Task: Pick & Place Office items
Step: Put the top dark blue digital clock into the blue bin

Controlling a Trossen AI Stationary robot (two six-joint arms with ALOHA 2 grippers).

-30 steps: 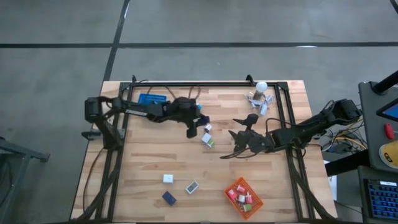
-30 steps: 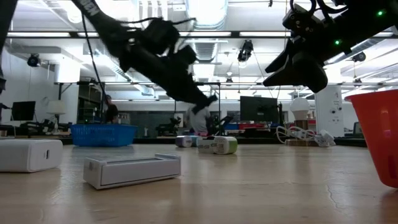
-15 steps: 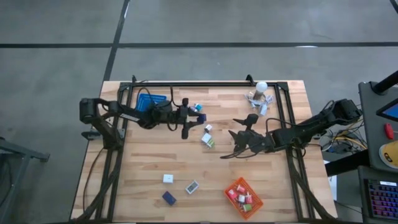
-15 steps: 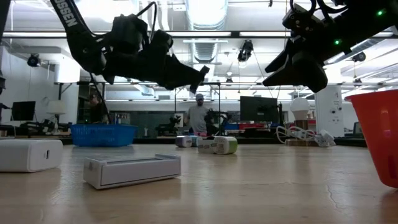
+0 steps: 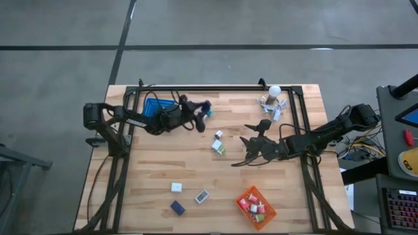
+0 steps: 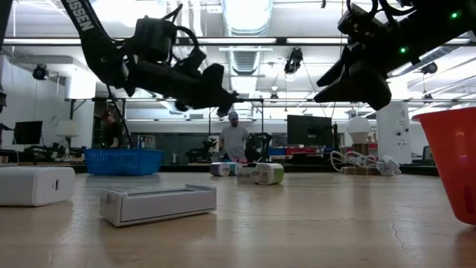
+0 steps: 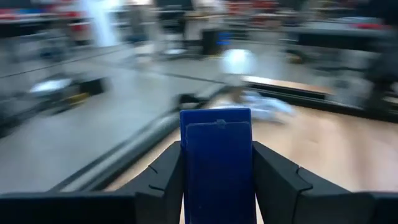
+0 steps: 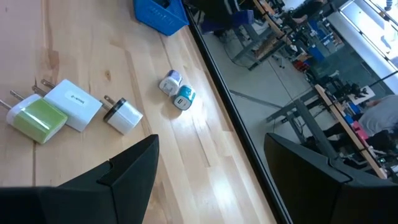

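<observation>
- My left claw point(image 7: 217, 180) hangs above the table's far edge, beside the blue basket point(image 5: 159, 105), pinching a dark blue block point(image 7: 216, 163) upright between both fingers.
- My right claw point(image 5: 251, 151) waits mid-table, fingers spread, holding nothing.
- Other office items lie loose: white and green plugs point(image 8: 53, 112) near centre, boxes point(image 5: 189, 194) along the near edge.
- To do this well, I should carry the block level over the basket and lower it before letting go.

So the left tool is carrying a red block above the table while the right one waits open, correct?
Not quite: the block in the left tool is dark blue, not red, as the left wrist view shows. The rest holds: it is carried above the table, and the right tool waits open.
</observation>
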